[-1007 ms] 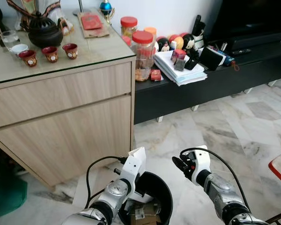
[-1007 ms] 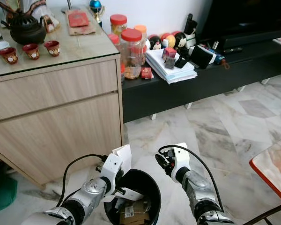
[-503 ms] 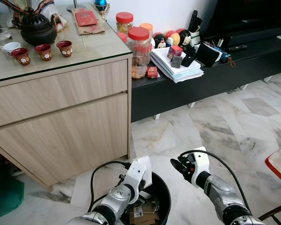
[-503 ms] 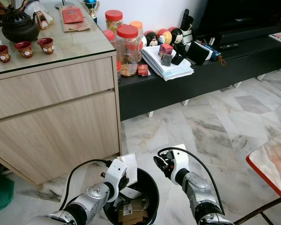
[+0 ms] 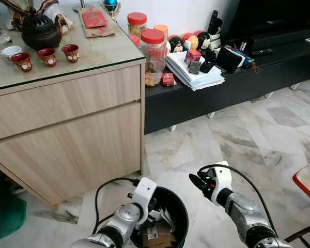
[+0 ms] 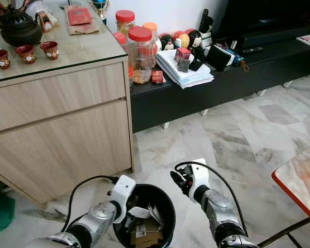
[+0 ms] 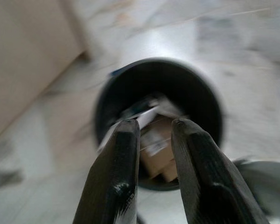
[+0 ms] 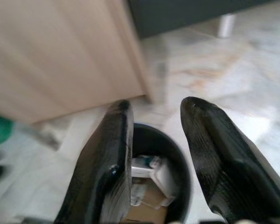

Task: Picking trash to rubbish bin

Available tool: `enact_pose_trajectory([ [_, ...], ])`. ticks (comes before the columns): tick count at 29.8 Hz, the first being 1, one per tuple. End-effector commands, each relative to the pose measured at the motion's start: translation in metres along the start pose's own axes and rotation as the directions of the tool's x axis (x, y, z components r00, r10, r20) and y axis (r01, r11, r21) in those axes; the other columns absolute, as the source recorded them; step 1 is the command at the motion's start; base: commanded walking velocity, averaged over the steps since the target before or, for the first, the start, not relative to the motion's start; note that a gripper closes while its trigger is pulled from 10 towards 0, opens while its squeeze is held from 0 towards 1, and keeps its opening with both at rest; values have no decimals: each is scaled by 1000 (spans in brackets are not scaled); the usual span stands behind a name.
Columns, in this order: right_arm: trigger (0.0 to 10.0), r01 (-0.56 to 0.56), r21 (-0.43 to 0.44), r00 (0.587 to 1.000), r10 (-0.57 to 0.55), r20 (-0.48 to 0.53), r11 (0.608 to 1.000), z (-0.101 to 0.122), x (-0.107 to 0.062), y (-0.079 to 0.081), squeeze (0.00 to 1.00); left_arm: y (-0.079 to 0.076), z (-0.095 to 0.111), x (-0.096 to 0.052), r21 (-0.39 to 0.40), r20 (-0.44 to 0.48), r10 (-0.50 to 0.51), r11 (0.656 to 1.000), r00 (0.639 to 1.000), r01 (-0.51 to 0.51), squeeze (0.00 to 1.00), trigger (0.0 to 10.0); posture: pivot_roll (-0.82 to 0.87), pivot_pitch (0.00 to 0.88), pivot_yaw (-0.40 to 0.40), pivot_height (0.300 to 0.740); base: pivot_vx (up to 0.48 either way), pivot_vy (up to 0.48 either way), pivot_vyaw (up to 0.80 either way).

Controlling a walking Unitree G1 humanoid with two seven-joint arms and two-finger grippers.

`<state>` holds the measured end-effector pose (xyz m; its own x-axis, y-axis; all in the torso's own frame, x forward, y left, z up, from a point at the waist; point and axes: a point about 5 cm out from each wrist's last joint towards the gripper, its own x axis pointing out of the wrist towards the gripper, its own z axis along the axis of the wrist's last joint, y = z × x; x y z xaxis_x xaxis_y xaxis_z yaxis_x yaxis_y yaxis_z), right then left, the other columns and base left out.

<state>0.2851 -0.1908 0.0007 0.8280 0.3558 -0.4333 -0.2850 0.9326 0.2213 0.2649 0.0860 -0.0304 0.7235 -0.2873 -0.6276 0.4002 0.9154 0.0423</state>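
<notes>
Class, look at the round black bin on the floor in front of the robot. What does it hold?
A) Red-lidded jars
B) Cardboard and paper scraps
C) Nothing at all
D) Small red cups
B: the black bin holds brown cardboard pieces and white paper scraps, seen from above and along the left pincer.

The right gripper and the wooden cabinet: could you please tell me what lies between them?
In the right wrist view, the black rubbish bin stands between the right gripper and the wooden cabinet, with trash inside and bare marble floor around it.
</notes>
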Motion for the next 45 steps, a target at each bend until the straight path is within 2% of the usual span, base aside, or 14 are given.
enact_pose_trajectory([
  [1, 10000, 91, 37, 996, -90, -15, 995, -9, -8, -13, 0, 8, -8, -3, -19, -14, 72, 997, 997, -72, 0, 10000, -140, 96, -86, 740, 0, 0, 0],
  [2, 10000, 165, 50, 986, -164, -32, 985, -15, -14, -21, 0, 22, -16, -7, -54, -28, 156, 986, 987, -157, 0, 10000, -137, 96, -87, 740, 0, 0, 0],
  [5, 10000, 247, 61, 968, -244, -56, 967, -23, -22, -30, 0, 35, -24, -11, -93, -50, 225, 969, 973, -229, 0, 10000, -118, 95, -90, 740, 0, 0, 0],
  [6, 10000, 333, 53, 940, -327, -99, 941, -33, -31, -39, 0, 43, -33, -16, -89, -76, 260, 960, 963, -266, 0, 10000, -112, 95, -90, 740, 0, 0, 0],
  [8, 10000, 396, 60, 912, -385, -140, 916, -44, -41, -46, 0, 51, -42, -21, -91, -91, 291, 950, 952, -299, 0, 10000, -106, 96, -90, 740, 0, 0, 0],
  [15, 10000, 494, 87, 855, -464, -232, 865, -72, -61, -53, 0, 66, -54, -30, -108, -99, 397, 907, 912, -407, 0, 10000, -74, 101, -85, 740, 0, 0, 0],
  [17, 10000, 529, 125, 834, -487, -260, 839, -85, -69, -52, 0, 66, -63, -35, -113, -119, 438, 886, 891, -451, 0, 10000, -66, 101, -83, 740, 0, 0, 0],
  [21, 10000, 544, 145, 825, -496, -271, 826, -90, -71, -50, 0, 65, -68, -37, -114, -132, 447, 880, 885, -461, 0, 10000, -68, 101, -82, 740, 0, 0, 0],
  [23, 10000, 545, 144, 816, -482, -319, 826, -103, -75, -45, 0, 57, -82, -40, -133, -175, 419, 887, 891, -443, 0, 10000, -66, 101, -86, 740, 0, 0, 0],
  [24, 10000, 545, 144, 816, -482, -319, 826, -103, -75, -45, 0, 57, -82, -40, -133, -175, 419, 887, 891, -443, 0, 10000, -66, 101, -86, 740, 0, 0, 0],
  [26, 10000, 554, 142, 803, -482, -350, 820, -110, -79, -42, 0, 47, -93, -42, -119, -222, 373, 907, 901, -405, 0, 10000, -67, 103, -91, 740, 0, 0, 0],
  [29, 10000, 559, 154, 800, -481, -359, 815, -114, -81, -41, 0, 43, -101, -45, -131, -251, 354, 910, 901, -394, 0, 10000, -71, 104, -90, 740, 0, 0, 0],
  [35, 10000, 556, 133, 793, -475, -383, 821, -117, -83, -41, 0, 41, -102, -45, -135, -252, 345, 912, 904, -386, 0, 10000, -72, 105, -93, 740, 0, 0, 0],
  [45, 10000, 559, 142, 798, -482, -361, 817, -112, -80, -42, 0, 41, -104, -45, -134, -259, 336, 916, 906, -378, 0, 10000, -75, 96, -86, 740, -101, 0, 0],
])
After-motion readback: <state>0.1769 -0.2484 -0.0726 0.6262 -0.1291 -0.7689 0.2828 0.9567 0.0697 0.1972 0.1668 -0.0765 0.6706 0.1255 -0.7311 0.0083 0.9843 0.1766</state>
